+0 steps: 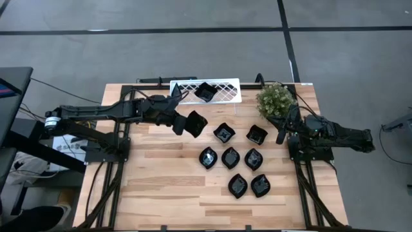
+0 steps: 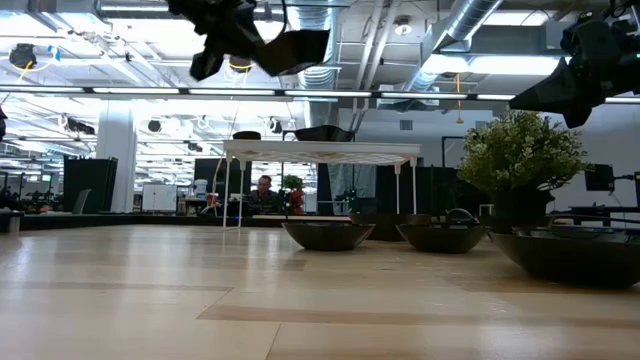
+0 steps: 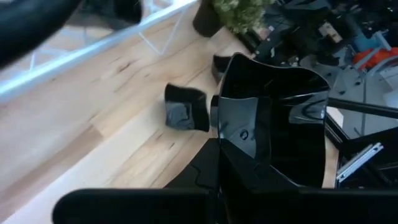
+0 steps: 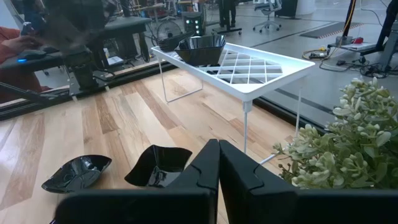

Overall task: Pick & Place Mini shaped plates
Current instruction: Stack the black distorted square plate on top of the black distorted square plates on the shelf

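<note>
1. One plate (image 1: 205, 92) already sits on the white rack (image 1: 226, 84)
2. Left gripper (image 1: 182, 122), fingers clenched on a square plate (image 1: 196, 123), hangs near the rack
3. Seven plates (image 1: 231, 158) wait on the surface (image 1: 161, 187); right gripper (image 1: 282, 133) idles, fingers clenched on nothing, by the plant (image 1: 277, 101)

In the low view, the top edge cuts off the left end effector (image 2: 245, 40), so only its lower part and the black plate (image 2: 290, 48) it holds show. The right end effector (image 2: 590, 60) is cut off at the corner too. Far behind the white rack (image 2: 320, 152), a person (image 2: 262, 192) is too small to make out.
</note>
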Controlling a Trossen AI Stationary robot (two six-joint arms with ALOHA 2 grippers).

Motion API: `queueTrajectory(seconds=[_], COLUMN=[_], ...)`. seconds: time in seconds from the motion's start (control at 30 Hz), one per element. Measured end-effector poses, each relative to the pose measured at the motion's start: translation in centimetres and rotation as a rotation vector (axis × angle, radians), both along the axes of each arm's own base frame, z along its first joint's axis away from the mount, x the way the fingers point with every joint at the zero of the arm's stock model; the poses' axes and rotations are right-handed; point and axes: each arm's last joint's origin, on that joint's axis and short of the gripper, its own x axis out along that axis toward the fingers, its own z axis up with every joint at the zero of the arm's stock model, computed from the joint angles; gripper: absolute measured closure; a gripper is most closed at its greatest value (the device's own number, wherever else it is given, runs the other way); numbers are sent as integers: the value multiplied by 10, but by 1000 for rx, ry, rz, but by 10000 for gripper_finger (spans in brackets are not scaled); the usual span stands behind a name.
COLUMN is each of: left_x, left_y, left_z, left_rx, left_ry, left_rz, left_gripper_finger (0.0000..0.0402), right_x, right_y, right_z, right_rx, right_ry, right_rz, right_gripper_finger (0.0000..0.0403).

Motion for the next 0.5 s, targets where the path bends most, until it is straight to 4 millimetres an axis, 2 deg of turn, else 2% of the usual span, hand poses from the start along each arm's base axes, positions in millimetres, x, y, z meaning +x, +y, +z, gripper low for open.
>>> queueTrajectory(seconds=[0.17,0.37,0.5], left_x=[19,44,56], left_y=[10,40,64], left_z=[21,46,53], left_rx=[83,191,228], left_ry=[-43,-51,0], left_rz=[-30,-41,-27], left_gripper_finger=[397,397,397], right_x=[0,0,0], right_y=[0,0,0], right_z=[0,0,0], right_rx=[0,0,0], right_ry=[0,0,-1], right_rz=[-1,0,0], right_gripper_finger=[401,401,401])
